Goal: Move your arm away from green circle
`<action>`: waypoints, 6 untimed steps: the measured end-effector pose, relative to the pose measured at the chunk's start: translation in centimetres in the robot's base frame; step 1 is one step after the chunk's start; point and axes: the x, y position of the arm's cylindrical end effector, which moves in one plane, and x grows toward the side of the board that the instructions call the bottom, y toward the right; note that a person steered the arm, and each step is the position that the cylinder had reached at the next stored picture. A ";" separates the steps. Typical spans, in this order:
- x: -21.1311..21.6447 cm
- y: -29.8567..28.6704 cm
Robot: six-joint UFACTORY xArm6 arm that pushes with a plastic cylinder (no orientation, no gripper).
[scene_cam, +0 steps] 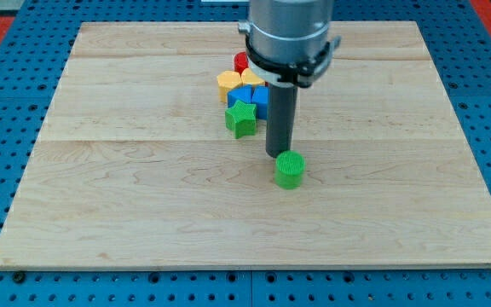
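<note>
Nearest the view's bottom sits the green circle (289, 170), alone on the wooden board (143, 213) near its middle. My tip (278, 154) stands just above it in the view, at its upper-left rim, touching or nearly so (I cannot tell which); it is a bare rod and holds nothing. Farther up cluster a green star (241, 118), blue blocks (254, 99), yellow blocks (231, 82) and a partly hidden red block (240, 61).

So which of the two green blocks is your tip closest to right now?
The green circle. It sits alone just below and to the view's right of my tip, about touching it. The green star lies farther to the view's upper left, against the cluster.
</note>
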 end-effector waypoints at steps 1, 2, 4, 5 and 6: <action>0.3 -2.5; 3.8 -1.7; 4.2 8.5; 0.1 5.0; -6.1 8.9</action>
